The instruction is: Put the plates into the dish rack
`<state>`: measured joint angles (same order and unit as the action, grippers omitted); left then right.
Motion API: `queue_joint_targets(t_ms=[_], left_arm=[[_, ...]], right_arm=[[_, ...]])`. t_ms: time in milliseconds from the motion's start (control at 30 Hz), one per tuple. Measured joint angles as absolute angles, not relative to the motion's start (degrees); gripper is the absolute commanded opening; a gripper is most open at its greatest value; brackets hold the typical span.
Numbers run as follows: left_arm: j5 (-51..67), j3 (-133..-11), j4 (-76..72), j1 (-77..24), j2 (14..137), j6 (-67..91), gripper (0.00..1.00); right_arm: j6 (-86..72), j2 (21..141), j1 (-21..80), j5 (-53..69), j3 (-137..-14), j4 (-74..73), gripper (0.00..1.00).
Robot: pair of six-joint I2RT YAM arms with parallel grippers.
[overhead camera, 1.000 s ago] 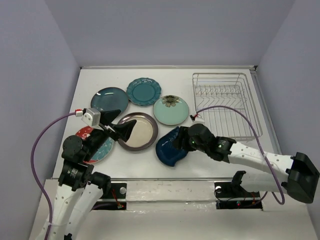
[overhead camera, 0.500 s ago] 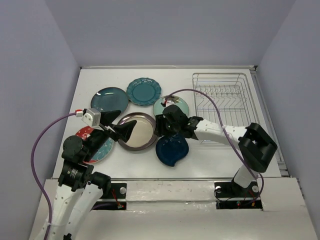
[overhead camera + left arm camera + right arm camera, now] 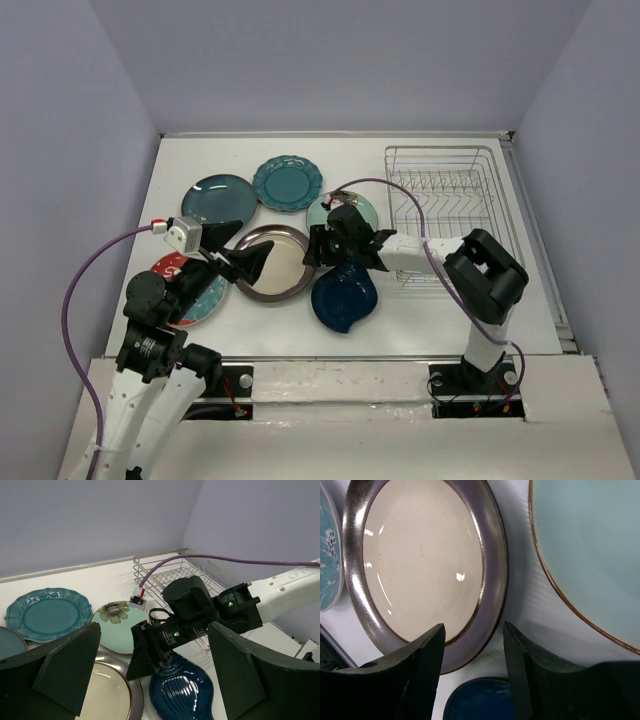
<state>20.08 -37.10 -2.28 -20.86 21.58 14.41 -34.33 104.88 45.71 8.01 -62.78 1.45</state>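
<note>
Six plates lie flat: dark teal round (image 3: pixel 219 197), teal scalloped (image 3: pixel 287 183), mint with flower centre (image 3: pixel 345 218), brown-rimmed cream (image 3: pixel 273 262), navy leaf-shaped (image 3: pixel 343 297), and red-rimmed teal (image 3: pixel 200 293), partly under my left arm. The silver wire dish rack (image 3: pixel 447 210) stands empty at the right. My right gripper (image 3: pixel 318 250) is open, low over the cream plate's right rim (image 3: pixel 492 585), which lies between the jaws (image 3: pixel 472 647); the navy plate (image 3: pixel 480 702) is just below. My left gripper (image 3: pixel 238 248) is open and empty above the cream plate's left side.
Pale lavender walls close in the table at the back and both sides. The right arm's purple cable (image 3: pixel 395 190) loops over the mint plate towards the rack. In the left wrist view, the right gripper (image 3: pixel 150 652) sits between the mint plate (image 3: pixel 112 625) and the navy plate (image 3: pixel 182 690).
My right arm has swung left from over the navy plate to the gap between the cream and mint plates. The left arm and the plates have not moved.
</note>
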Motion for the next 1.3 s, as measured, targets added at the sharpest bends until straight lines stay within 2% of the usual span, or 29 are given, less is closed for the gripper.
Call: queue_joint_targets(t_ms=[333, 500, 533, 633, 733, 1067, 1300], left_arm=[[19.9, -37.1, -2.3, -20.9, 21.6, 14.4, 0.99], [19.9, -37.1, -2.3, -20.9, 21.6, 14.4, 0.99], [19.9, -37.1, -2.3, -20.9, 21.6, 14.4, 0.99], [19.9, -37.1, -2.3, -20.9, 21.6, 14.4, 0.99], [19.9, -37.1, -2.3, -20.9, 21.6, 14.4, 0.99], [19.9, -37.1, -2.3, -20.9, 21.6, 14.4, 0.99], [19.8, -37.1, -2.3, -20.9, 21.4, 14.4, 0.99]], right_arm=[[-39.1, 110.0, 45.1, 11.6, -60.4, 12.4, 0.54], [-43.6, 112.4, 44.6, 13.6, -58.2, 21.2, 0.48], [-44.6, 112.9, 44.6, 14.0, -57.9, 22.9, 0.44], [-47.0, 114.1, 44.6, 14.0, -56.9, 26.3, 0.2], [-49.5, 114.8, 44.6, 13.9, -55.9, 28.5, 0.07], [-52.3, 110.7, 44.3, 13.2, -53.8, 31.0, 0.07], [-47.1, 99.3, 44.3, 9.5, -52.5, 20.4, 0.07]])
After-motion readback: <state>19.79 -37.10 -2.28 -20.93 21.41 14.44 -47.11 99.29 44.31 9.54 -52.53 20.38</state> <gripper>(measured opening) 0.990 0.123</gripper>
